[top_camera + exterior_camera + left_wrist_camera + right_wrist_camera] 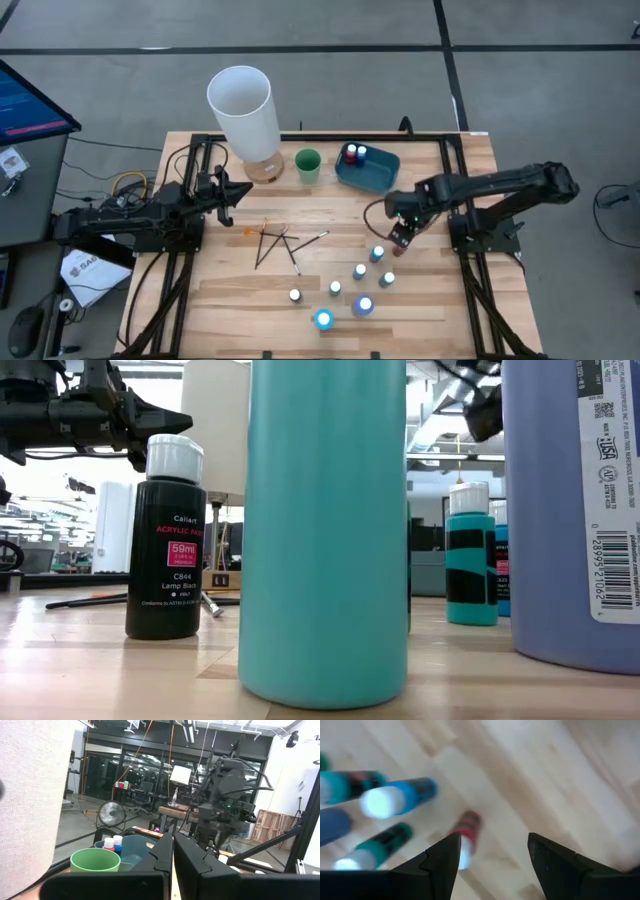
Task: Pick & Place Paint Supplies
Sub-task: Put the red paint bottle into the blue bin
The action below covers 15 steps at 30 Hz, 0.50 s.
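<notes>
From above, the table [430, 300] fills the middle of the frame. The left gripper [245, 190] sits at centre left, its fingers pressed together, holding nothing. The right gripper [402, 235] hangs right of centre with its fingers spread, above a red bottle [377, 254]. The other bottles [334, 289] stand scattered in the lower middle, and two more [355, 154] stand in the blue tray [375, 178] at upper centre. The brushes [275, 243] lie crossed left of centre. A green cup [307, 165] stands left of the tray, beside a white lamp [243, 108].

At table height, a teal bottle [325, 530] fills the centre, a black bottle [168, 540] stands to its left and a purple bottle [575, 510] at the right edge. A brush [90, 600] lies low at left.

From the left wrist, closed fingers [172, 865] sit at bottom centre, with the cup [95, 860] at lower left and the right arm [220, 805] beyond.

From the right wrist, spread fingers [445, 862] frame a red bottle [466, 832]; a blue bottle [395, 797] stands at left.
</notes>
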### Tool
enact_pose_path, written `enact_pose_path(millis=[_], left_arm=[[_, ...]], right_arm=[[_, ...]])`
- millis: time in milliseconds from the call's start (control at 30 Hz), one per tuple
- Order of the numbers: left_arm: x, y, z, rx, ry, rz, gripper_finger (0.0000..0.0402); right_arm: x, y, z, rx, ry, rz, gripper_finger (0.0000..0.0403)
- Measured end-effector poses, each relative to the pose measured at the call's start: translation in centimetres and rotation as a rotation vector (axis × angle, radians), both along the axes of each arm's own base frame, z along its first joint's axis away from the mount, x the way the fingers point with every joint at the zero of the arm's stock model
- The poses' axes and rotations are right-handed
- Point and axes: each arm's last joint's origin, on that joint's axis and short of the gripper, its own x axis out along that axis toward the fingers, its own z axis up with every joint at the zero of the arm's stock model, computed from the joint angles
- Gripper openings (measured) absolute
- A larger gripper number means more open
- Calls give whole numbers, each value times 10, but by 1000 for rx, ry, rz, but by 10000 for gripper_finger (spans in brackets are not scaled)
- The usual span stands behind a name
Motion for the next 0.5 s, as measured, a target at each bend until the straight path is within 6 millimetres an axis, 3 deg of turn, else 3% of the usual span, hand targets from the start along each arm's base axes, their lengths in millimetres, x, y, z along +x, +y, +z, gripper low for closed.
enact_pose_path(millis=[267, 500], left_arm=[[0, 0, 0, 0, 0, 0, 2], [0, 0, 0, 0, 0, 0, 2]], right_arm=[[2, 29, -6, 13, 10, 40, 226], [10, 41, -22, -4, 86, 77, 226]])
